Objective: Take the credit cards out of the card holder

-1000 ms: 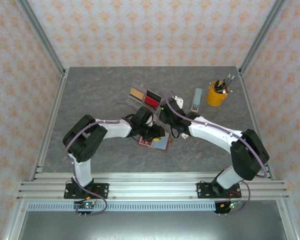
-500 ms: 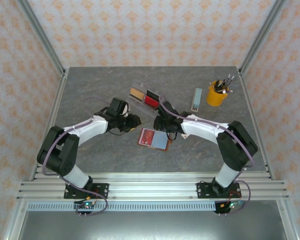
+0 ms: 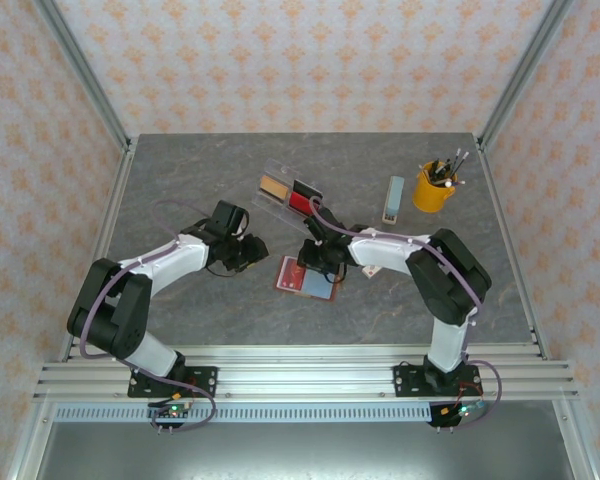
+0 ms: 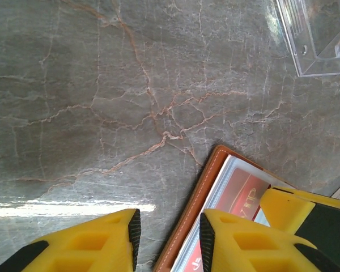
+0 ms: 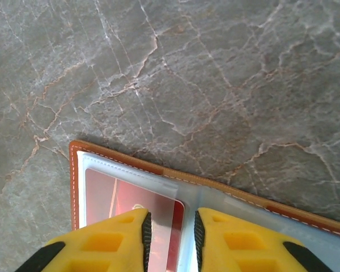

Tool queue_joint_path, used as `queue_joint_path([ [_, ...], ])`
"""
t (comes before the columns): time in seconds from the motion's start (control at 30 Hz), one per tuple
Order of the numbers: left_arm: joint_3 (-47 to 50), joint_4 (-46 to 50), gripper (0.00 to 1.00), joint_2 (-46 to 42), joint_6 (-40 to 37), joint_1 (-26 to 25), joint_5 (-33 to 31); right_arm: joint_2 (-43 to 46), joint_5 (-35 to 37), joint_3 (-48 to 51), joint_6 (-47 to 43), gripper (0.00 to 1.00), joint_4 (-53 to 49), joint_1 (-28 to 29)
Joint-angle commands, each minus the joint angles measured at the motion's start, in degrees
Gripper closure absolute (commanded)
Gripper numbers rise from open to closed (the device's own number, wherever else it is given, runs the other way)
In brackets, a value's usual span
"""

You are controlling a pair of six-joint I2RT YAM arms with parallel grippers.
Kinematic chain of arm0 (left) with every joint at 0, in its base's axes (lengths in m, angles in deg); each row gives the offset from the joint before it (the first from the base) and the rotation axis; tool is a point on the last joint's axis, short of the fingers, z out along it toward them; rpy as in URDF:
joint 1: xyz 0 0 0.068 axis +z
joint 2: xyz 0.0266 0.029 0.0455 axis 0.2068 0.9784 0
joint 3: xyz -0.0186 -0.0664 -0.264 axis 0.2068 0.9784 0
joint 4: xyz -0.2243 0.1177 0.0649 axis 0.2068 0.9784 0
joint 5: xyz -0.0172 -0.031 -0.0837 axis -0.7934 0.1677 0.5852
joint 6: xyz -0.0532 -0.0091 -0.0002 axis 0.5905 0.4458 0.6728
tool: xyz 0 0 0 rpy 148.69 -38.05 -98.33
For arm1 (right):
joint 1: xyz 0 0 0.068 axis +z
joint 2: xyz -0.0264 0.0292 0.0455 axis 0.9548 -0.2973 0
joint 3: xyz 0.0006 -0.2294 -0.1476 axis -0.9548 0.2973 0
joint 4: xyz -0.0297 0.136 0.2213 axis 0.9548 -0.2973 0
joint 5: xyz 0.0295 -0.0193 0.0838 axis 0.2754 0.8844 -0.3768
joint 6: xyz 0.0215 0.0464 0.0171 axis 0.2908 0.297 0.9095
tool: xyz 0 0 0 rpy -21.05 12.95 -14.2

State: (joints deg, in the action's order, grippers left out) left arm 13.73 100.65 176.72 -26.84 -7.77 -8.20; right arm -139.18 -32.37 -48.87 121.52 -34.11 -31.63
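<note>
Left hand (image 3: 250,250), in the top view, hangs over bare desk (image 3: 180,180) just left of the card holder (image 3: 320,287), apart from it. The card holder lies opened flat, a red credit card (image 3: 292,273) in its left half and a blue-grey pocket on its right half. The right hand (image 3: 316,258) sits at the holder's far edge, over the side with the red credit card. Beyond the holder, a clear tray (image 3: 276,170) carries a tan card (image 3: 272,186), a black card (image 3: 303,187) and a second red card (image 3: 300,204). Farther right of the holder stand a yellow cup (image 3: 432,192) of pens and a pale blue-grey block (image 3: 393,200).

From the left wrist, the left hand's yellow fingers (image 4: 102,243) stand a little apart and grip nothing; only desk, the holder's brown leather edge and part of its clear sleeve with the red card show below the gap. One yellow finger of the right hand shows over the holder's inner pocket, just beside the red credit card. A corner of the clear tray lies beyond the holder.

From the right wrist, the right hand's fingers (image 5: 102,243) are drawn near each other with a narrow gap, placed over the right edge of the red credit card under its clear sleeve. Whether they pinch the card or only hover above it cannot be told. The holder's stitched brown rim runs along the far side of the sleeve, with bare desk beyond it.
</note>
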Motion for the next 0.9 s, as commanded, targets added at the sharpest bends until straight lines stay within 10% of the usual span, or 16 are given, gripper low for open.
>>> queue_joint_path([
  [0.0,0.64,1.89,0.63,-1.64,-0.87,0.37,-2.27,-1.51,-1.48,-2.52,-0.74,0.73,0.34,-0.21],
  [0.87,2.89,-0.32,0.76,-3.91,7.19,-7.4,-3.85,-1.06,-12.74,-4.58,-12.73,0.77,-3.09,-0.3],
])
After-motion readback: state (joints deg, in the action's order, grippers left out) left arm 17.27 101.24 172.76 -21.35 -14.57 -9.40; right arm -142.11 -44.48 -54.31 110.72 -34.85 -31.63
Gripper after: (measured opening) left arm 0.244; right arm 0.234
